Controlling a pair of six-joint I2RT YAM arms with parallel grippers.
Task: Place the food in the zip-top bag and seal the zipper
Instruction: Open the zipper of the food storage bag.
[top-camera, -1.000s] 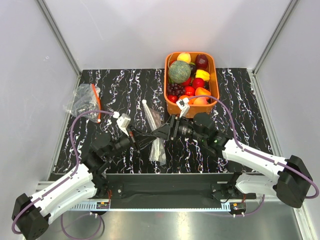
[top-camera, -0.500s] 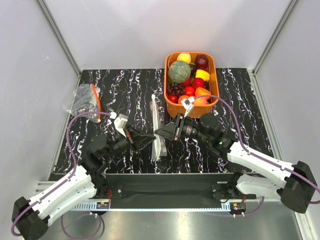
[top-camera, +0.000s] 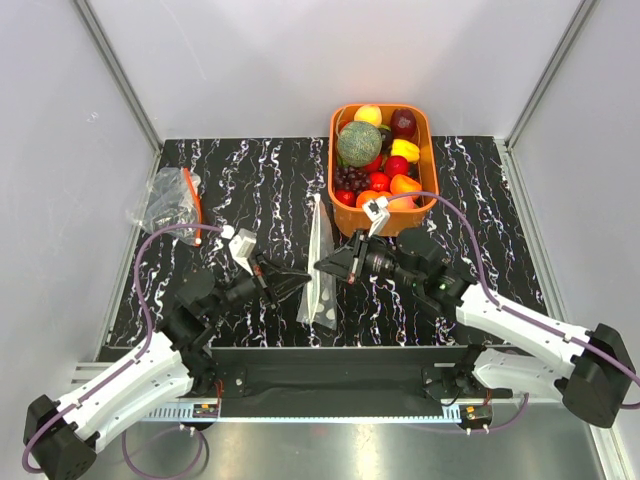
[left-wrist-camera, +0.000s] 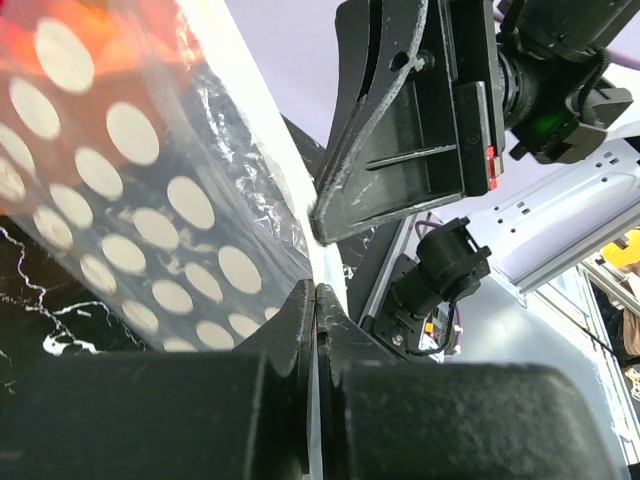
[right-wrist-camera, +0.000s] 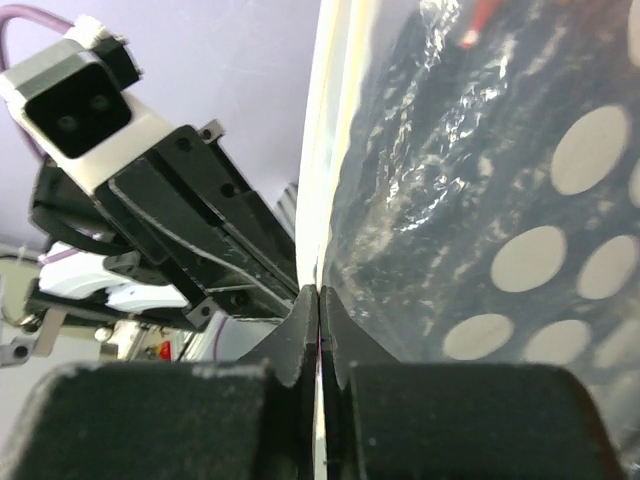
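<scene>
- Well, the zip-top bag (top-camera: 317, 262) stands on edge at the middle of the black marbled table (top-camera: 240, 170). It is held up between the two arms, with its thin side turned to the overhead camera.
- The left gripper (left-wrist-camera: 315, 300) has its fingers pressed together on the zipper (left-wrist-camera: 262, 150). The pale strip runs up out of the closed tips, and the white-dotted film spreads away to one side of it.
- The right gripper (right-wrist-camera: 318, 300) is clamped on the same strip from the opposite side, its fingers meeting with only the strip between them.
- The two sets of fingertips sit just beside each other, almost nose to nose, part way along the bag's length.
- From here I cannot tell whether the zipper is pressed closed along its whole run.
- The food lies in the orange basket (top-camera: 431, 160) at the back of the table, just right of the middle, well apart from the bag.
- The green netted melon (top-camera: 358, 143) rides on top of the pile, and an orange fruit (top-camera: 404, 184) lies toward the basket's near end among other pieces.
- A crumpled clear bag with an orange strip (top-camera: 168, 200) lies by the table's left edge.
</scene>
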